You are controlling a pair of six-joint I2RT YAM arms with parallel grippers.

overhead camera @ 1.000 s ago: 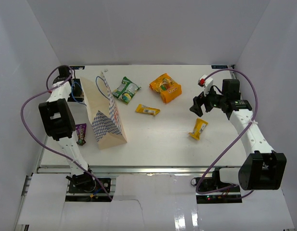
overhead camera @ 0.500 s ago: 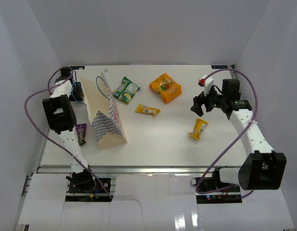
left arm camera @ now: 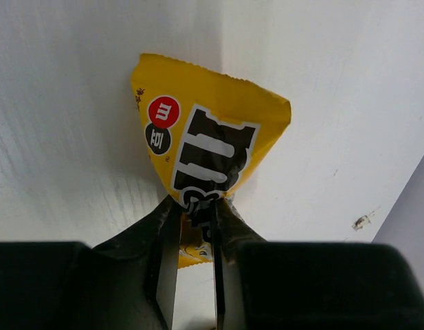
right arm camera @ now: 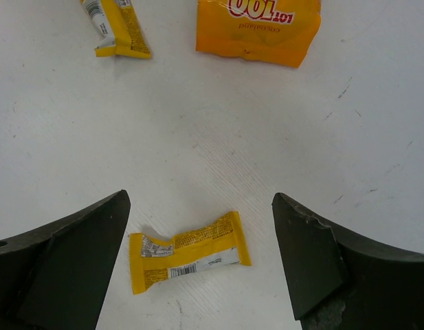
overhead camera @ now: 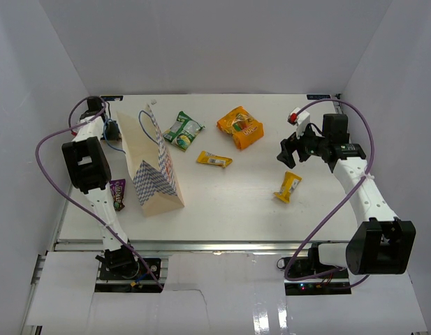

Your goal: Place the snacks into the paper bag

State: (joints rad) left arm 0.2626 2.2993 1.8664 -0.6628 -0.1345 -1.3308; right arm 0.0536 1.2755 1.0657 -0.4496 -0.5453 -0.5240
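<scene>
While your left gripper (left arm camera: 196,206) pinches the yellow-brown packet (left arm camera: 208,144), your right gripper (right arm camera: 199,199) hangs wide open and holds nothing.
Item 1, yellow-brown packet: at the far-left corner of the table (overhead camera: 222,202), beside the tan side of the paper bag (overhead camera: 151,167). The jaws are nearly closed on its narrow end, its long axis runs straight away from your left wrist, and its wide end points outward.
Item 2, paper bag: long axis near to far, blue string handles (overhead camera: 147,118) at the far end, zigzag side facing right.
Item 3, small yellow wrapper (right arm camera: 190,252): flat on the table under your right gripper, long axis running from one jaw toward the other.
Item 4, dark purple bar (overhead camera: 117,193): just beside the bag's near-left side.
Your left arm runs up the left edge to the far corner. Your right arm reaches in from the right, gripper tipped down.
</scene>
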